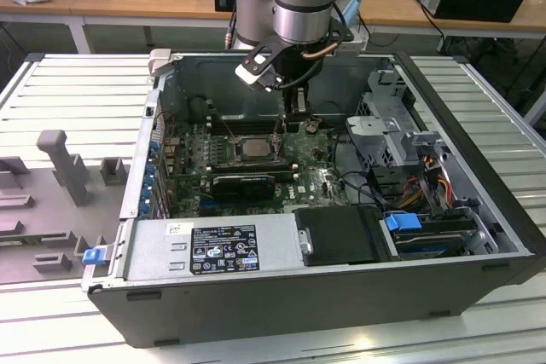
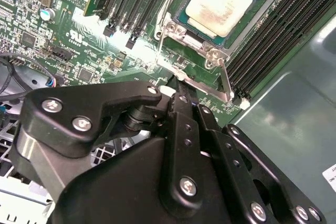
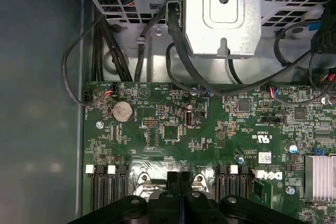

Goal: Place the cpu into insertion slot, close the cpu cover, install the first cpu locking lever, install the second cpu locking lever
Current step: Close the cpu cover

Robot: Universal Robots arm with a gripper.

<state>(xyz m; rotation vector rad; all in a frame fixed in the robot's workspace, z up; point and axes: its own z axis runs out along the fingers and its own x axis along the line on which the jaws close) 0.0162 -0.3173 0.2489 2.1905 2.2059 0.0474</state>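
The cpu (image 2: 218,3), a small square chip with a pale silver top, lies flat in the insertion slot (image 2: 185,24) on the green board; in the exterior view the cpu (image 1: 254,147) sits mid-board. The silvery cpu cover (image 2: 173,31) stands open beside the chip. A thin metal locking lever (image 2: 224,80) angles up from the socket's corner. My gripper (image 2: 177,85) hangs just beside that corner, its black fingers pressed together, the tip close to the raised cover's edge. The gripper (image 3: 178,178) reads as shut in the first wrist view, and it (image 1: 294,117) stands over the socket's right side in the exterior view.
Long black memory slots (image 2: 278,30) flank the socket. A black card (image 1: 247,183) lies in front of it. A metal drive cage (image 3: 223,14) and black cables (image 3: 121,51) crowd the board's edge. The power supply (image 1: 213,245) and case walls (image 1: 341,74) enclose the space.
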